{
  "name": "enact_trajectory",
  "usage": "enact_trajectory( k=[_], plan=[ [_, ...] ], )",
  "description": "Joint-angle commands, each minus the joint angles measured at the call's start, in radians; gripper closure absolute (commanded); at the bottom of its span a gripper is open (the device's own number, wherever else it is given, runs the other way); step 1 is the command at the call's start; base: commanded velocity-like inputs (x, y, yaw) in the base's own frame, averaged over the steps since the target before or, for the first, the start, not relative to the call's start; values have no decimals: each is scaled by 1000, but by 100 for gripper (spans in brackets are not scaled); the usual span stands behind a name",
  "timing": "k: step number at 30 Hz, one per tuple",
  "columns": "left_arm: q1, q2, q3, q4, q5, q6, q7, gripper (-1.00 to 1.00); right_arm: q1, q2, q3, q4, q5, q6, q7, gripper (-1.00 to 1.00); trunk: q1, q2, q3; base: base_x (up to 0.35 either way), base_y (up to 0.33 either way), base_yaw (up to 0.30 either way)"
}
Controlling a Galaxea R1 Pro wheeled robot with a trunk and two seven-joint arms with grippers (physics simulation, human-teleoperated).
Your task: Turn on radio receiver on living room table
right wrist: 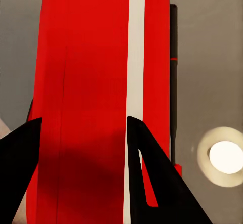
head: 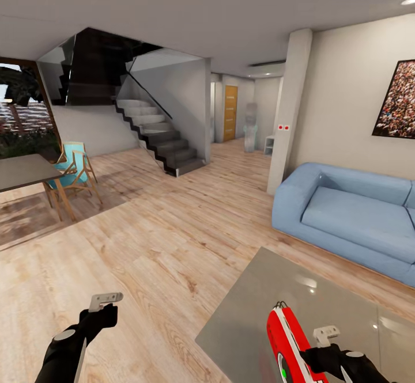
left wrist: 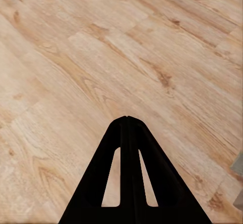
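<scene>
At the 5 o'clock corner of the head view, the radio receiver [head: 286, 340] is held on edge over the desk [head: 253, 308] by your right gripper, near its front end, with the dial face turned toward the 9 o'clock side and the thin wire handle on top. Your right gripper [head: 323, 342] sits at the receiver's 3 o'clock side. In the right wrist view the two fingers [right wrist: 152, 183] straddle the red body [right wrist: 86, 82] and white rim band [right wrist: 135, 57], spread by the casing between them, so treat this gripper as holding the receiver. This grip leaves the control free for the left gripper to press; confirm contact before pushing.

Note the right arm reaches forward low over the glossy top, wrist angled inward. Your left gripper [head: 106, 300] hangs over the wood floor [left wrist: 76, 57] at 7 o'clock, fingers clenched together, arm parked clear of the desk.

Beyond, the blue sofa [head: 351, 210] lies at 3 o'clock.
</scene>
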State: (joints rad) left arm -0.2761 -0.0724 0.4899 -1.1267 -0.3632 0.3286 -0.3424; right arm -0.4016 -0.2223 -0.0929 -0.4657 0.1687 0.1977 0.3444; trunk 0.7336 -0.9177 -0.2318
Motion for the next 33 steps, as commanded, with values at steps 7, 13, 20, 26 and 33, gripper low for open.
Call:
enact_trajectory(
  k=[7,13,20,26,33],
  plan=[
    [0,0,-1,3,0,0,-1,100,0,0,-1,-1,-3,-1,4,100,4,-7,-3,0,0,0],
    [0,-1,-2,21,0,1,-1,100,0,0,-1,0,-4,-33,4,100,8,-14,-6,0,0,0],
    [0,3,-21,31,-2,4,-1,100,0,0,-1,0,-5,-66,4,100,31,-56,-25,0,0,0],
    [0,1,-22,31,-1,4,-1,100,0,0,-1,0,-5,-67,4,100,31,-56,-25,0,0,0],
    [0,-1,-23,32,0,3,-1,100,0,0,1,0,-5,-66,5,100,31,-56,-25,0,0,0]
  ],
)
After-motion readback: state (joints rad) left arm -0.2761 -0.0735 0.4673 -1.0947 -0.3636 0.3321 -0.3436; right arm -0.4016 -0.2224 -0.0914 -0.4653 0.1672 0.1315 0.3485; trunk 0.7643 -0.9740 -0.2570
